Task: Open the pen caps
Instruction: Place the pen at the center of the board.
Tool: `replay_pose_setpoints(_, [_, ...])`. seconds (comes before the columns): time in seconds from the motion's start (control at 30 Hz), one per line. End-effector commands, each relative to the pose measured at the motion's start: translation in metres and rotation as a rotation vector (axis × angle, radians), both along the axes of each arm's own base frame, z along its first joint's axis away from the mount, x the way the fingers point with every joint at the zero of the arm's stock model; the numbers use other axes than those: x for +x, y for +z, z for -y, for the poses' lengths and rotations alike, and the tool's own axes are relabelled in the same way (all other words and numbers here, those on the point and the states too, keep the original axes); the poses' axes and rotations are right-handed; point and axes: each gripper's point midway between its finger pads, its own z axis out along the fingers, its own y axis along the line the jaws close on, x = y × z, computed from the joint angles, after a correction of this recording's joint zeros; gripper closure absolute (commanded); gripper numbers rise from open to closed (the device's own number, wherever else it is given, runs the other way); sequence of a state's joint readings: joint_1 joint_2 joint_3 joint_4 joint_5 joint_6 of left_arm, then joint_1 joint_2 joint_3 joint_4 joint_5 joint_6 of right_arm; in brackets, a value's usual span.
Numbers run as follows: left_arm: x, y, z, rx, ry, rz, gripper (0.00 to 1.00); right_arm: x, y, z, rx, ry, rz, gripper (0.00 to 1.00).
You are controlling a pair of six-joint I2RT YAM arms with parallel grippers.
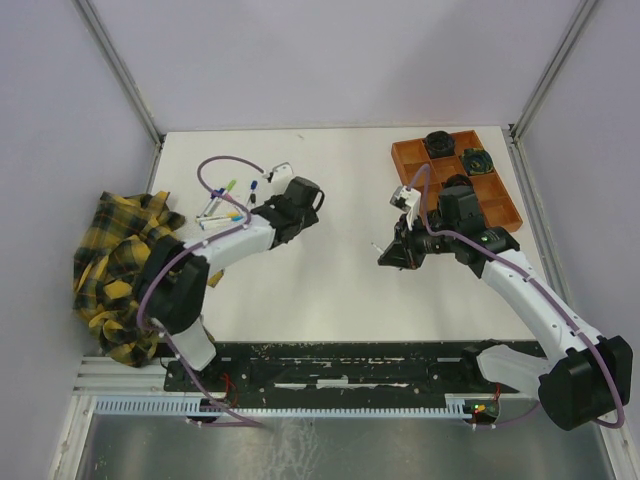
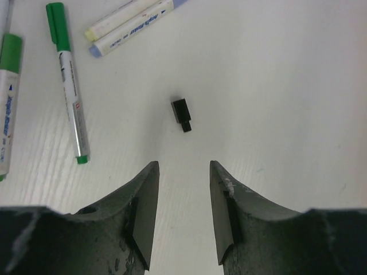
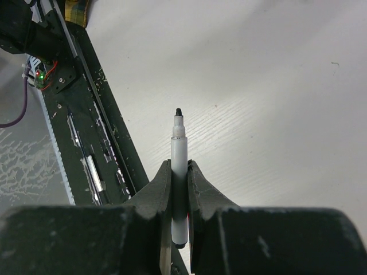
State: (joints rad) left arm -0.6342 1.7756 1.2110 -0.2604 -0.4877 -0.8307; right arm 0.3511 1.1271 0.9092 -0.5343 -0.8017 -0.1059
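A small black pen cap (image 2: 182,113) lies alone on the white table, just ahead of my left gripper (image 2: 183,166). That gripper is open and nothing sits between its fingers. To the cap's left lies a pen with its green cap (image 2: 57,26) on, and two more capped pens (image 2: 129,23) lie at the top. My right gripper (image 3: 179,166) is shut on a white pen barrel (image 3: 179,146) whose black tip is bare and points forward. In the top view the right gripper (image 1: 392,252) hovers mid-table and the left gripper (image 1: 265,200) is beside the pen cluster (image 1: 222,207).
An orange tray (image 1: 500,205) holding black round objects stands at the back right. A yellow plaid cloth (image 1: 120,260) is bunched at the left edge. The black base rail (image 1: 350,365) runs along the near edge. A small white camera mount sits on my left gripper.
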Motion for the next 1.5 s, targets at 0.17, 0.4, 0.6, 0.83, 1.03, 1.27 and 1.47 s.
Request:
replay_pose_setpoints(0.17, [-0.063,0.042,-0.025,-0.104,-0.212,0.226,0.48,0.018,-0.003,-0.01,-0.029,-0.039,0.045,1.0])
replay_pose_setpoints(0.4, [-0.106,0.025,-0.054,-0.101,-0.28,0.346,0.41,0.038,-0.02,-0.025,-0.16,-0.099,0.059,1.0])
replay_pose_setpoints(0.6, [-0.117,0.014,-0.078,-0.042,-0.247,0.392,0.38,0.067,-0.039,-0.047,-0.275,-0.178,0.081,1.0])
replay_pose_setpoints(0.83, [-0.126,0.008,-0.086,-0.072,-0.232,0.45,0.33,0.099,-0.076,-0.086,-0.327,-0.36,-0.005,1.0])
replay_pose_setpoints(1.03, [-0.133,0.012,-0.091,-0.103,-0.227,0.5,0.29,0.111,-0.116,-0.117,-0.395,-0.407,-0.066,0.99])
replay_pose_setpoints(1.27, [-0.138,0.013,-0.094,-0.12,-0.224,0.527,0.24,0.124,-0.144,-0.124,-0.467,-0.444,-0.109,0.96])
replay_pose_setpoints(1.47, [-0.137,0.012,-0.095,-0.118,-0.219,0.523,0.23,0.12,-0.161,-0.122,-0.502,-0.443,-0.128,0.92])
